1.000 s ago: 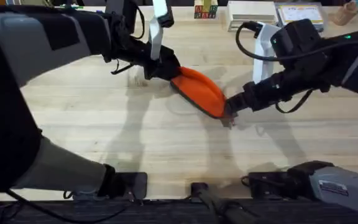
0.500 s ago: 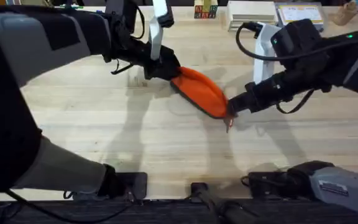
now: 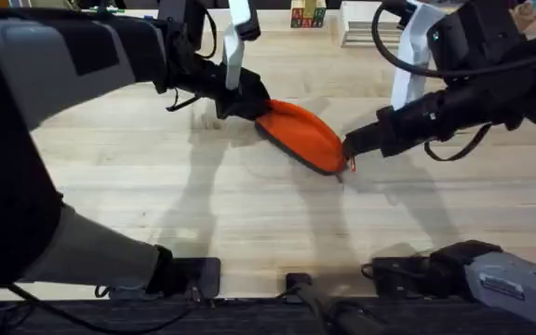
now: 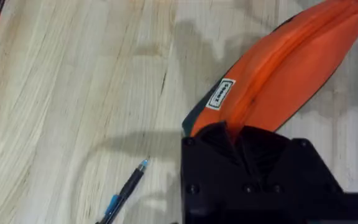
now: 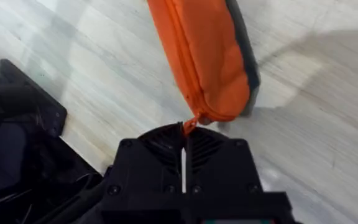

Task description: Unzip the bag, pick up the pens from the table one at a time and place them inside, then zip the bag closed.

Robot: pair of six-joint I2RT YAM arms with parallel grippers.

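Two grippers stretch the orange bag (image 3: 301,137) above the desk (image 3: 156,186): left gripper (image 3: 247,102) clamps its far end, right gripper (image 3: 349,154) pinches the red pull tab (image 5: 190,124).

The right arm has risen toward the upper right of the overhead frame, its white link and cable now reaching the top edge. The right gripper (image 3: 350,154) has shifted slightly up, from just below the lower right tip of the bag (image 3: 298,137) to level with it. The small red pull tab (image 3: 351,165), which hung below the tip a moment ago, now sits tighter against the gripper. The bag's lower right end appears slightly lifted, though the overhead angle leaves this uncertain.
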